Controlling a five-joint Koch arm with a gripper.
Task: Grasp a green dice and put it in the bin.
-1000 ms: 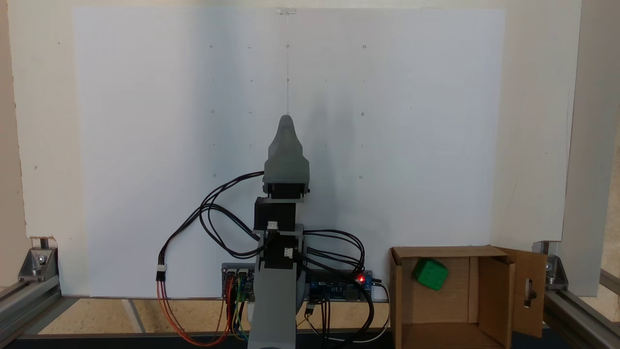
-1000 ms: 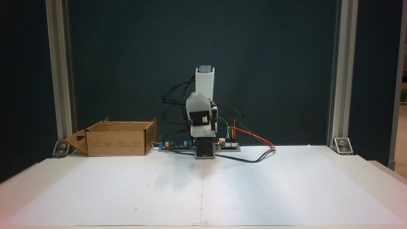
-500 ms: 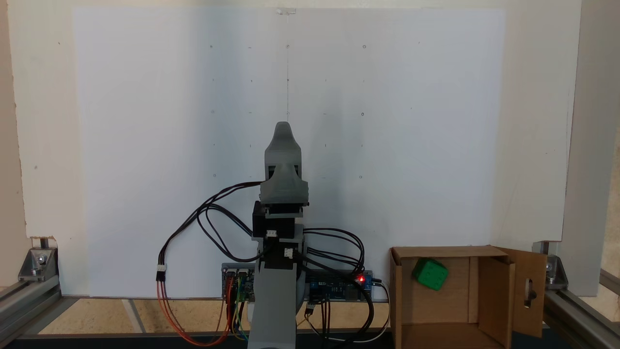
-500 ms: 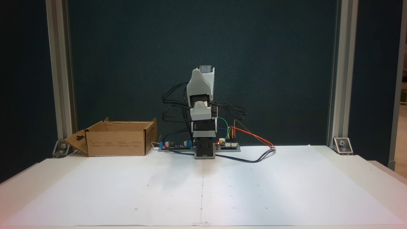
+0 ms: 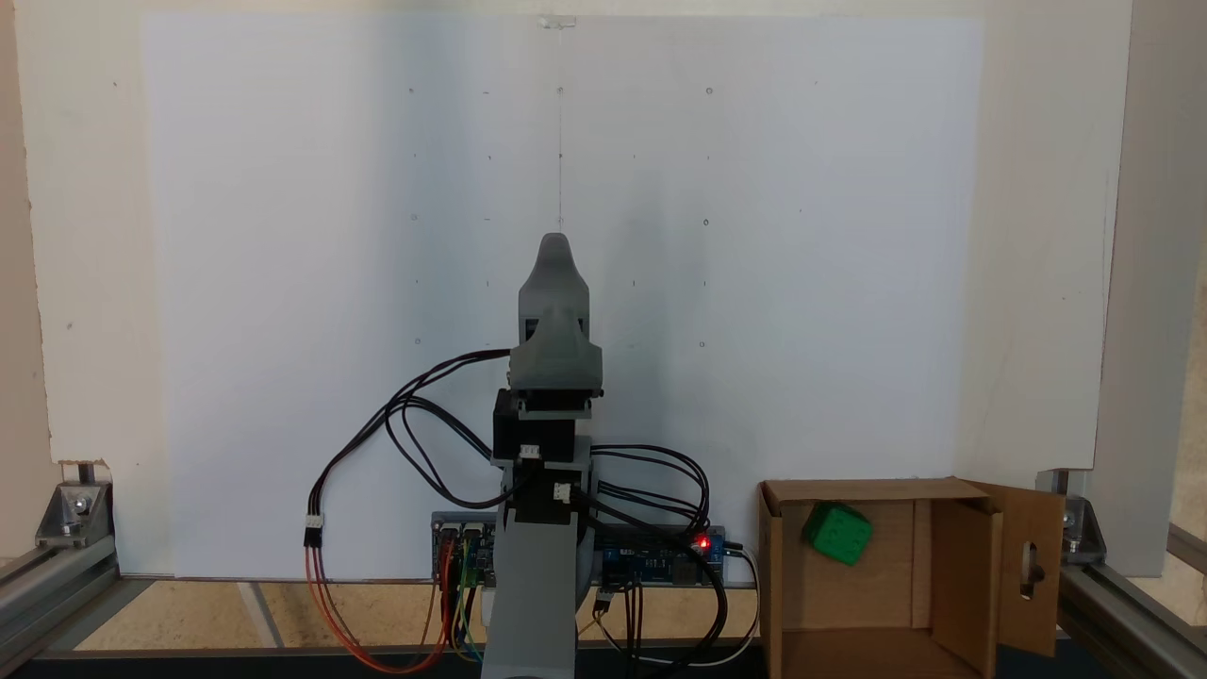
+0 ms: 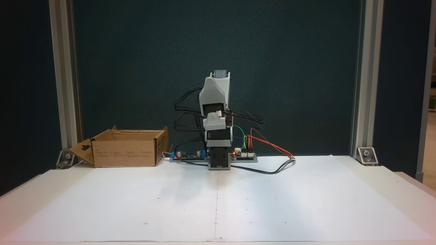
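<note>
Fixed views: two cameras faced the Koch arm from opposite sides of the tabletop (image 6: 306, 204), one looking down from behind the base, the other level with the white paper sheet (image 5: 283, 236).
Green dice: the green dice (image 5: 837, 533) lay inside the bin (image 5: 962, 566), against its far wall, tilted on an edge or corner.
Bin: the brown cardboard box stood at the tabletop's back edge, near a corner, beside the arm's base; one flap with a slot-shaped cutout (image 5: 1031, 564) hung open outward. From the level camera the bin (image 6: 126, 149) showed its side, its contents hidden.
Tool: the tool (image 5: 554, 247) was folded up above the base, over the middle of the back edge, pointing out across the paper. Its two halves lay one behind the other, so whether it was spread or closed could not be told. Nothing showed in its hold.
Arm: the arm (image 6: 216, 115) sat tucked upright, its cables (image 5: 415, 415) looping to the controller boards (image 6: 243, 154).
Step in hand: judged from the layout, the drop was done and the arm was at rest.
Next move: none needed beyond holding the rest pose; no dice remained on the paper.
</note>
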